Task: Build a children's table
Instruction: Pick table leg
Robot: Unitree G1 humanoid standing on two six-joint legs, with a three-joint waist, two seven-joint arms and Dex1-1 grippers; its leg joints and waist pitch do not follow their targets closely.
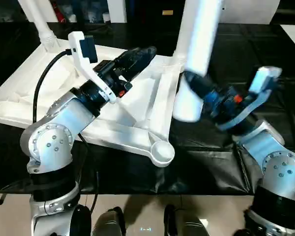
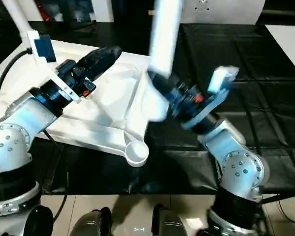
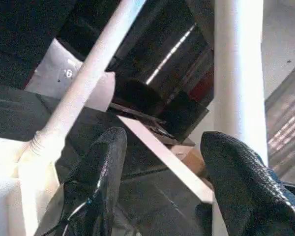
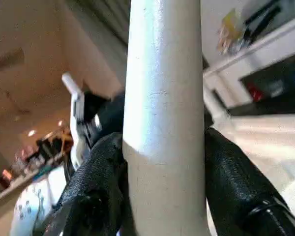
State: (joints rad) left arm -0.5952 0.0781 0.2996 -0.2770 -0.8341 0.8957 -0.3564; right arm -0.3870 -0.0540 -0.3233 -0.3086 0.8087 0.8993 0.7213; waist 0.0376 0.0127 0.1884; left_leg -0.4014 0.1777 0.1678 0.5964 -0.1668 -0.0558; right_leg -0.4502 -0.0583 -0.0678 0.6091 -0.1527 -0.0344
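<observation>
Right gripper (image 4: pixel 162 196) is clamping a white leg (image 4: pixel 163 98); left gripper (image 3: pixel 162 182) is hanging half-open, empty. Keeping the leg plumb over the near-corner socket (image 1: pixel 161 151), lower centre, is advised.

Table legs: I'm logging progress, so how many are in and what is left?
The tabletop lies upside down. One leg stands in its far left socket. The right gripper, jaws shut on a second leg, holds it upright by the near right corner; it is not yet seated. The left gripper hovers open over the ribs. The near right socket is empty.
</observation>
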